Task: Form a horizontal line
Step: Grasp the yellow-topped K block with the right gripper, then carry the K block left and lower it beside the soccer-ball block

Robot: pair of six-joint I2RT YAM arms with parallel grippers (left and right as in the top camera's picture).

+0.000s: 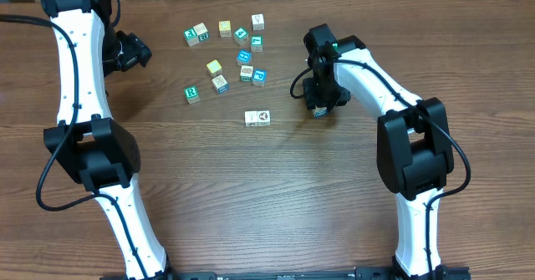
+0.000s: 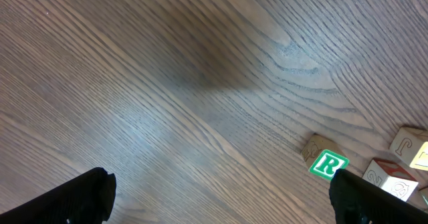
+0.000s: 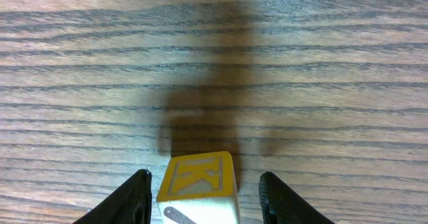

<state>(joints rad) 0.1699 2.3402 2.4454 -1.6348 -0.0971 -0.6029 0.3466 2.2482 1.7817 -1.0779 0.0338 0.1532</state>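
The horizontal line (image 1: 257, 118) is a short row of two touching white-tan cubes near the table's middle. To its right, my right gripper (image 1: 318, 107) points down at the table. In the right wrist view a cube with a yellow K face (image 3: 198, 177) stands between that gripper's (image 3: 204, 200) fingers, with a narrow gap on each side, so the jaws are open around it. My left gripper (image 1: 135, 53) is at the far left, wide open over bare wood (image 2: 221, 204), with nothing between its fingers.
Several loose cubes (image 1: 227, 54) are scattered behind the row, among them a green R cube (image 1: 192, 93), which also shows beside the left gripper's right finger (image 2: 328, 164). Two more cubes (image 2: 401, 164) lie at that view's right edge.
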